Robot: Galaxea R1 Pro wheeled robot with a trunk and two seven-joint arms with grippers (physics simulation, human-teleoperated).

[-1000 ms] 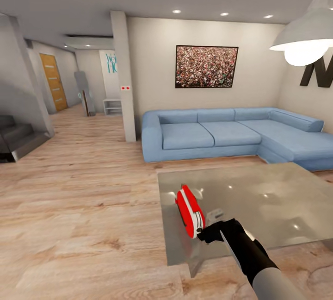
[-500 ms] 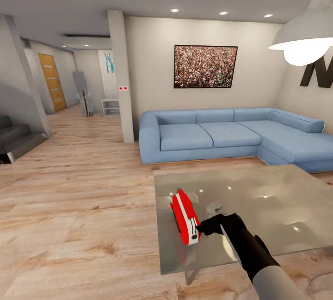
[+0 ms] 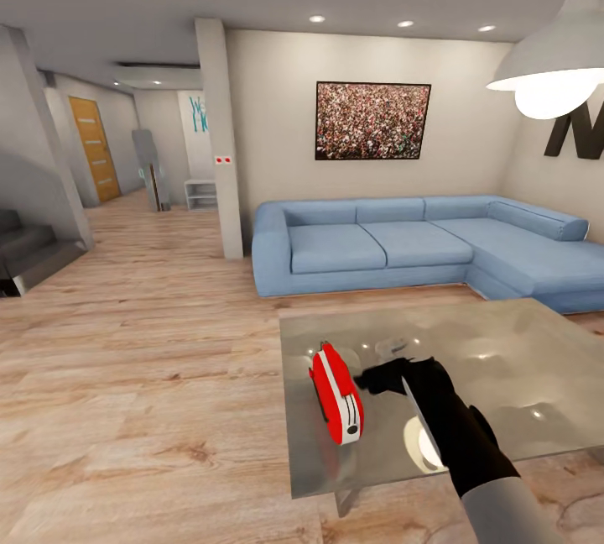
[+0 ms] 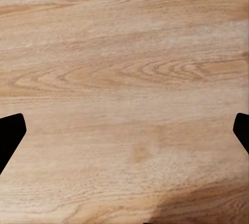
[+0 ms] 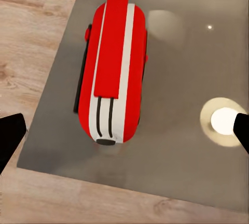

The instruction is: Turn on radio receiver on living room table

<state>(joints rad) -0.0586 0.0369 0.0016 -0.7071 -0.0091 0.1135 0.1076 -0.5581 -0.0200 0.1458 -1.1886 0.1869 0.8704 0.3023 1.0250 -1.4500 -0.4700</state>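
Pendant lamp (image 3: 554, 65) at two o'clock in the head view is cut by the top and right edges. Sofa (image 3: 419, 242) runs off the right edge, and so does the dark wall letter (image 3: 579, 128). Radio receiver (image 3: 336, 394) stands edge-on, dial face hidden. Right gripper (image 3: 369, 379) is a dark shape, finger gap unreadable. Table (image 5: 181, 130) corner only in the right wrist view.

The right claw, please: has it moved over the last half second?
Yes: the right claw has shifted along the radio receiver, from its near end toward the sofa.
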